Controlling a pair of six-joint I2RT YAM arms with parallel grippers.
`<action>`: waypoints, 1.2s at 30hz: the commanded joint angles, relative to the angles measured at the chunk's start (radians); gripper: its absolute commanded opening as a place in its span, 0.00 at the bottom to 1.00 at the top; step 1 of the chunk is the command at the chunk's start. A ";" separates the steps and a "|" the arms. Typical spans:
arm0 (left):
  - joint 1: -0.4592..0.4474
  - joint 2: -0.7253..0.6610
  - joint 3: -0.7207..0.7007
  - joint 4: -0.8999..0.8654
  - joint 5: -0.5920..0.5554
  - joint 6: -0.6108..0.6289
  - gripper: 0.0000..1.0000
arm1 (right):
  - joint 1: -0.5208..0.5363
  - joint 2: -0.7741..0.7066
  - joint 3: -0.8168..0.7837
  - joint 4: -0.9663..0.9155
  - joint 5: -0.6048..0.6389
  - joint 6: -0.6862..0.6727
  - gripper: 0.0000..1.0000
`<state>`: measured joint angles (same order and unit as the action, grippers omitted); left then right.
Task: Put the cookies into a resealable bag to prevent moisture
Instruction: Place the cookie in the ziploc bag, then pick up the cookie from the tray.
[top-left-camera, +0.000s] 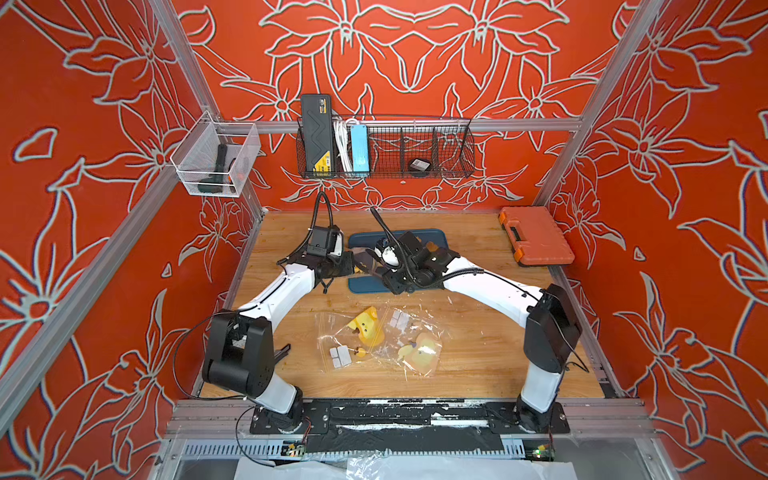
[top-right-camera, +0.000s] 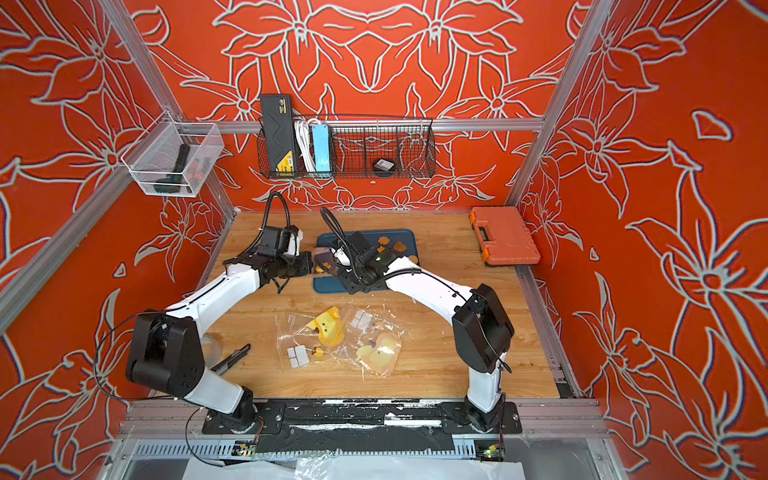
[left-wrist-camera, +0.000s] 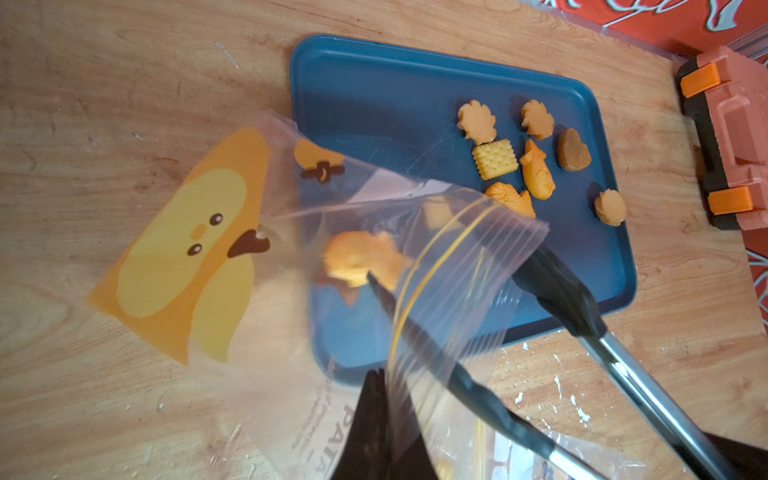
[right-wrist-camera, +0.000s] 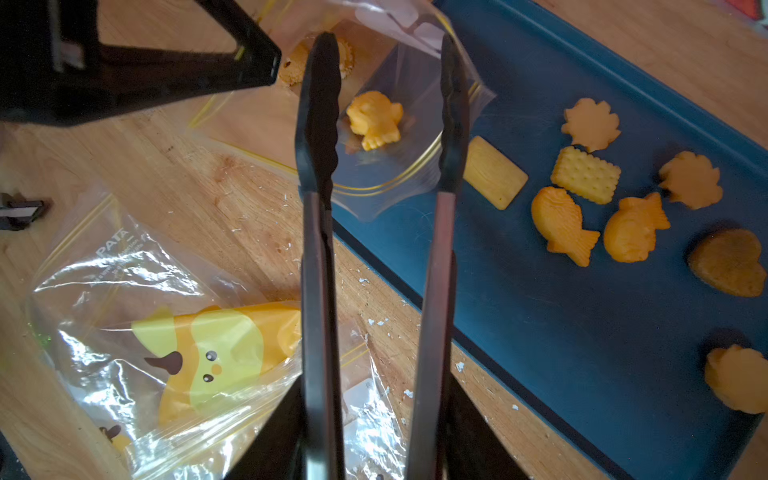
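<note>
While your left pincer (left-wrist-camera: 384, 399) is clamped fully shut on the zip rim of the resealable bag (left-wrist-camera: 299, 257), it holds the bag's mouth raised over the 9 o'clock edge of the blue tray (left-wrist-camera: 374, 91). In both top views that tray sits at 12 o'clock on the desk (top-left-camera: 478, 353). The bag's far end, printed with a yellow cartoon figure, rests on bare wood just beside the tray.

Your right pincer (right-wrist-camera: 370, 440) has hold of a pair of black-tipped tongs (right-wrist-camera: 316, 249), its fingers pressed against the two handles from either side. The tong arms stand spread apart, with their tips at the open mouth of the bag. You can see one orange cookie (right-wrist-camera: 374, 118) lying inside the clear plastic between the two tips. In the right wrist view it touches neither tip; in the left wrist view it is blurred.

Eight more cookies (right-wrist-camera: 586, 174) lie loose on the tray, toward 3 o'clock of the bag as you look from above. They are three flowers, two fish, a dotted cracker, a plain rectangle and a brown heart, none of them touching the tongs.

At 6 o'clock of the tray, two spare bags (top-left-camera: 374, 336) of the same kind lie crinkled and overlapping on the desk. An orange case (top-left-camera: 536, 235) sits in the desk's 2 o'clock corner, well apart from everything else.
</note>
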<state>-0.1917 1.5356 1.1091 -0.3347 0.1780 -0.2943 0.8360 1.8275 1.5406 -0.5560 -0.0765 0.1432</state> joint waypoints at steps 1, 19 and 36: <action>-0.006 0.004 0.026 -0.006 0.004 0.013 0.00 | 0.000 -0.067 -0.002 0.007 -0.018 -0.014 0.51; 0.031 -0.111 -0.018 0.019 -0.196 -0.059 0.00 | 0.000 -0.305 -0.414 0.162 0.071 0.067 0.46; 0.067 -0.157 -0.043 0.039 -0.231 -0.080 0.00 | 0.000 0.084 -0.075 0.065 -0.051 -0.016 0.56</action>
<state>-0.1329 1.4014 1.0672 -0.3119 -0.0444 -0.3660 0.8360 1.8801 1.4101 -0.4725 -0.1078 0.1589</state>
